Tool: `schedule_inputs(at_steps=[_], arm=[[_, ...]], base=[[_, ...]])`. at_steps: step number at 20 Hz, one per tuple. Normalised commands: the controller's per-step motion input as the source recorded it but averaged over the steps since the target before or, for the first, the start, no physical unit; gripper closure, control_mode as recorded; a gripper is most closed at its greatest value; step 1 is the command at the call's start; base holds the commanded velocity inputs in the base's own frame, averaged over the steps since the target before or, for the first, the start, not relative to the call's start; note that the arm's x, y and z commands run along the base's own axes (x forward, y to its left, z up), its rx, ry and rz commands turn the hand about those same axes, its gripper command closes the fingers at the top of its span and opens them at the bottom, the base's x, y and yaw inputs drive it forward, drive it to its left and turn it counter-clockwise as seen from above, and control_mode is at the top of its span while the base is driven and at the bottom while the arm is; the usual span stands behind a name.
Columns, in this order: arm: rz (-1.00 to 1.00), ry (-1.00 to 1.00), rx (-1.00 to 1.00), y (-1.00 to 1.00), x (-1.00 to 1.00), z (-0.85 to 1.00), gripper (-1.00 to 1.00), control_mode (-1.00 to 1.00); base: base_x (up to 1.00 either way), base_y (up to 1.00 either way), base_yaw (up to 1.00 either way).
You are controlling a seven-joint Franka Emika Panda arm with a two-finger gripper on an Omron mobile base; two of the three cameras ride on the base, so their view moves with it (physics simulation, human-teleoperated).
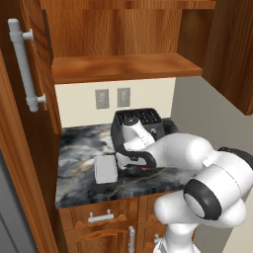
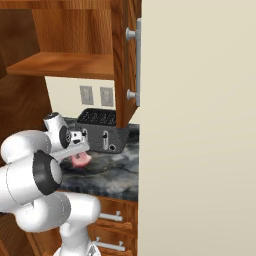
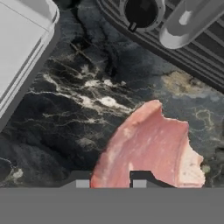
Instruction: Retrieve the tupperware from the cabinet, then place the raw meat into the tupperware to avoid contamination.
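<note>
My gripper [image 3: 110, 183] sits low over the dark marble counter [image 3: 65, 127], just in front of the toaster [image 3: 175, 43]. In the hand view the two finger tips [image 3: 82, 182] poke up at the bottom edge, and the raw meat [image 3: 146, 148] comes down between them and past the right one. So the jaws are parted less wide than the near end of the slab. Whether the pads are pressing on it, I cannot tell: the contact is hidden at the frame edge.

The meat runs lengthwise straight out ahead of my fingers, so its long axis is roughly across my closing direction. In the right base view it shows as a pink patch [image 2: 80, 159] at the hand, near counter level; lifted or resting, I can't say.

Key relation for the next move: the tupperware [image 3: 19, 48] is ahead and off to the left of my tool in the hand view, apart from the meat with bare counter between. The left base view agrees. The whitish container [image 1: 105, 169] lies on the counter just beside my wrist, on my left, away from the toaster.

My read: secure the grip, lift clear, then shift left over the tupperware. The cabinet [image 1: 29, 74] stands open above.
</note>
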Motion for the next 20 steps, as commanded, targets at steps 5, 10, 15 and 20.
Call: schedule_inputs(at_steps=[5, 10, 15, 20], arm=[[-0.12, -0.14, 0.09, 0.03, -0.11, 0.25, 1.0, -1.0], [-0.19, -0.18, 0.17, 0.24, -0.04, 0.26, 1.0, -1.0], [-0.16, -0.13, 0.13, 0.46, -0.12, 0.17, 1.0, -1.0], [-0.09, -0.06, 0.06, 0.4, 0.0, 0.48, 1.0, -1.0]], base=[[0.0, 0.0, 0.0], [0.0, 0.0, 0.0], [0.0, 0.0, 0.0], [0.0, 0.0, 0.0]])
